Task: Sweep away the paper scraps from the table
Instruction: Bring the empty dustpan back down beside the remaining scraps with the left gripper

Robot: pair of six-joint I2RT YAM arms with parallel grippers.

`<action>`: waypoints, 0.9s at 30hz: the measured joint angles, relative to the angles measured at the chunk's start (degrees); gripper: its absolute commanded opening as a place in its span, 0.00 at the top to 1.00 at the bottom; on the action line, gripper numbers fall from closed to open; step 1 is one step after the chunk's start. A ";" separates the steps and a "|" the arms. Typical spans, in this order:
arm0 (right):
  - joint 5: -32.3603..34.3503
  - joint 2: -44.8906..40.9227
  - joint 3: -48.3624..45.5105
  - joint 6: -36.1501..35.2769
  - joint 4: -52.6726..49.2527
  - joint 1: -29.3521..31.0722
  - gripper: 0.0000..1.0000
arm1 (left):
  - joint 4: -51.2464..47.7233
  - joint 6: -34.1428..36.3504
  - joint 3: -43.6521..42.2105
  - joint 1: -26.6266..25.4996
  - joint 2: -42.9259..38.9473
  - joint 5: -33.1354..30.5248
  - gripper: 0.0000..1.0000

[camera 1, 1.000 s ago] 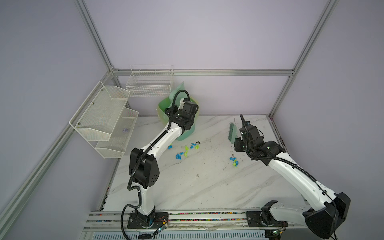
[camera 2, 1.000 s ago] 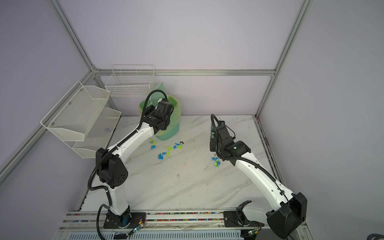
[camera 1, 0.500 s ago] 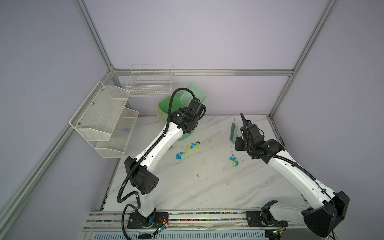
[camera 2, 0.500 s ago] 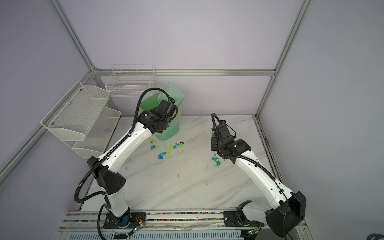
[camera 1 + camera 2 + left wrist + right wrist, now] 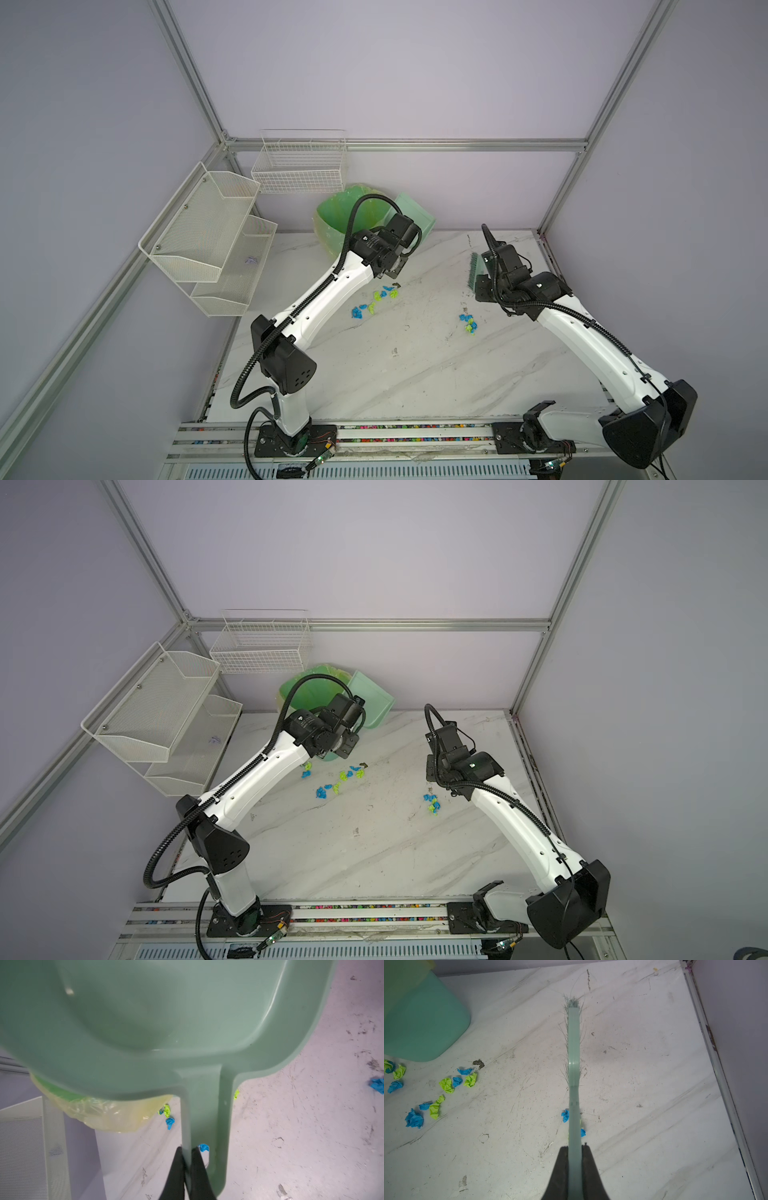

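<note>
Blue and lime-green paper scraps (image 5: 376, 297) lie in a loose group mid-table, in both top views (image 5: 338, 781). A smaller group (image 5: 468, 323) lies to the right. My left gripper (image 5: 187, 1151) is shut on one rail of the handle of a pale green dustpan (image 5: 166, 1012). The pan (image 5: 417, 216) hangs in the air, tilted, just right of the bin and looks empty. My right gripper (image 5: 574, 1148) is shut on the handle of a pale green brush (image 5: 574, 1043). The brush (image 5: 473, 270) hangs over the table (image 5: 415, 374), beyond the smaller scrap group (image 5: 565, 1115).
A green bin (image 5: 332, 216) lined with a yellowish bag stands at the back left. White mesh shelves (image 5: 208, 232) and a wire basket (image 5: 299, 166) hang on the left and back walls. A dark speck (image 5: 478, 1062) lies by the scraps. Aluminium rails (image 5: 716, 1064) edge the table.
My left arm has moved the dustpan away from the bin mouth and swung it right, clear of the bin. The right arm and brush have barely moved.
</note>
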 measured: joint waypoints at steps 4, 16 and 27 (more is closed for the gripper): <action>0.00 0.57 0.79 0.04 -1.66 -0.81 1.00 | -1.88 -1.57 -1.84 -0.55 0.00 5.77 1.00; -0.04 0.83 1.18 -0.70 -6.62 -3.76 1.00 | -3.08 -4.04 -14.08 -3.02 -1.64 17.86 1.00; -1.29 0.81 0.11 -0.61 -10.08 -4.09 1.00 | -3.15 -5.01 -20.13 -4.83 -3.58 23.54 1.00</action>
